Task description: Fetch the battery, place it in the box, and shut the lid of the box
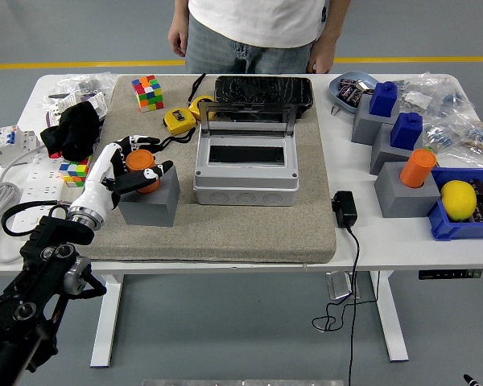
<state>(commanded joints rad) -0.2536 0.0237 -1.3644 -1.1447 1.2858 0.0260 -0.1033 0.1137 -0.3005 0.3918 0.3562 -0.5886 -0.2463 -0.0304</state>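
— Battery (142,168): orange cylinder, upright in a grey holder block (150,201) on the mat (217,233), at nine o'clock from the open grey box (245,165).

— Hand state?

— Left hand (121,170) has fingers curled round the battery, thumb on its near side; apparently not yet gripping it. Right hand not visible.

— Handling?

— Likely rigid, light, smooth-sided, so prone to slip. Take it on the exposed upper barrel, lifting straight up.

— Bystander?

— A person (253,32) stands at twelve o'clock, hands idle.
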